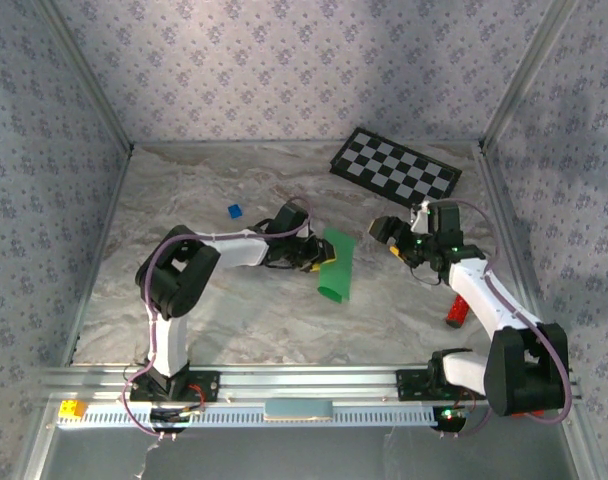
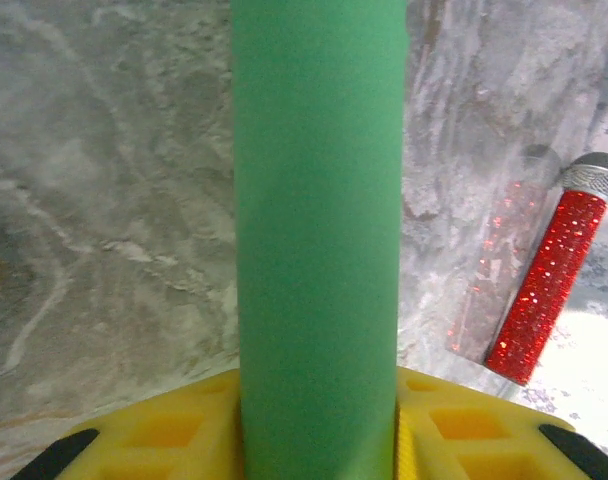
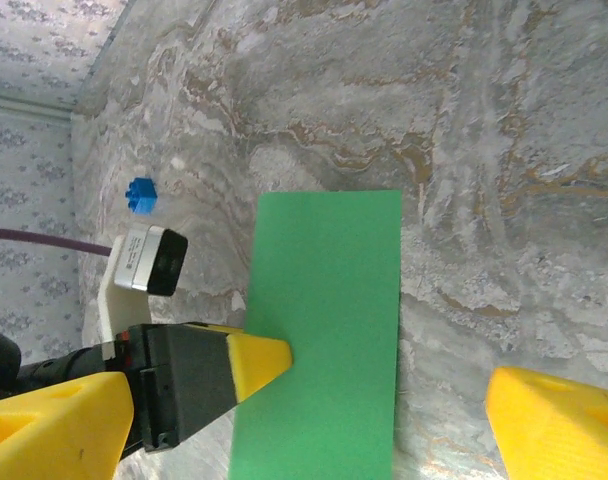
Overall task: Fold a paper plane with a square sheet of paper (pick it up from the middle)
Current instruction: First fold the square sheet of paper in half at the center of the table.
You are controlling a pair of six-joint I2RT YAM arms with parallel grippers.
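The square sheet of paper [image 1: 336, 265] is bright green and shows as a long, narrow strip near the table's middle. My left gripper [image 1: 309, 255] is part open around its left long edge. In the left wrist view the paper [image 2: 319, 200] runs straight up between the yellow fingers [image 2: 154, 440]. My right gripper [image 1: 389, 235] hangs open to the right of the strip. In the right wrist view the paper [image 3: 324, 330] lies between my own wide-apart right fingers [image 3: 559, 425], and the left gripper's yellow fingertip [image 3: 259, 362] rests on its edge.
A black-and-white checkerboard [image 1: 396, 167] lies at the back right. A small blue block [image 1: 234, 211] sits left of the left gripper. A red glittery stick [image 1: 454, 312] lies beside the right arm. Patterned walls close in three sides of the marbled table [image 1: 214, 310].
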